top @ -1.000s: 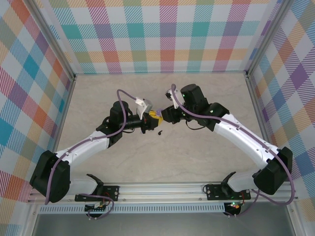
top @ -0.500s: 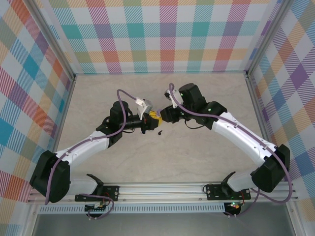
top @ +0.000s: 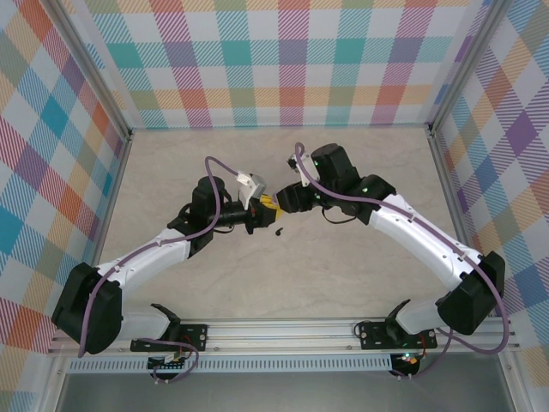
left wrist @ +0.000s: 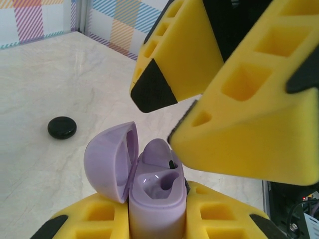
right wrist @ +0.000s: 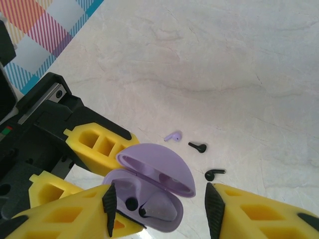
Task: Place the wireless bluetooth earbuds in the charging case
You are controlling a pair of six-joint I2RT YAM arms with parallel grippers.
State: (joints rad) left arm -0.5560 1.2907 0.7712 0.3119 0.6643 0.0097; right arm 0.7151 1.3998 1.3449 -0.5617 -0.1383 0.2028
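Right wrist view: the lavender case (right wrist: pixel 154 172) stands open with its lid tipped back. The left gripper (left wrist: pixel 154 221) squeezes the bottom of the case tight between its yellow fingers (right wrist: pixel 94 144). The right gripper (right wrist: pixel 159 211) hangs just over the case. Its fingers are spread apart, one on each side, and they grip nothing.

On the table (right wrist: pixel 224 59) just past the case lie three tiny buds: a lavender earbud (right wrist: pixel 173 135), a black earbud (right wrist: pixel 198 147) and a second black earbud (right wrist: pixel 215 174). They are near each other but not touching.

In the left wrist view, one hollow of the case looks filled by a lavender bud (left wrist: pixel 160 149). The other hollow looks empty. The right gripper's big yellow fingers block part of the case there. A round black case (left wrist: pixel 62 127) sits on the table, well apart.
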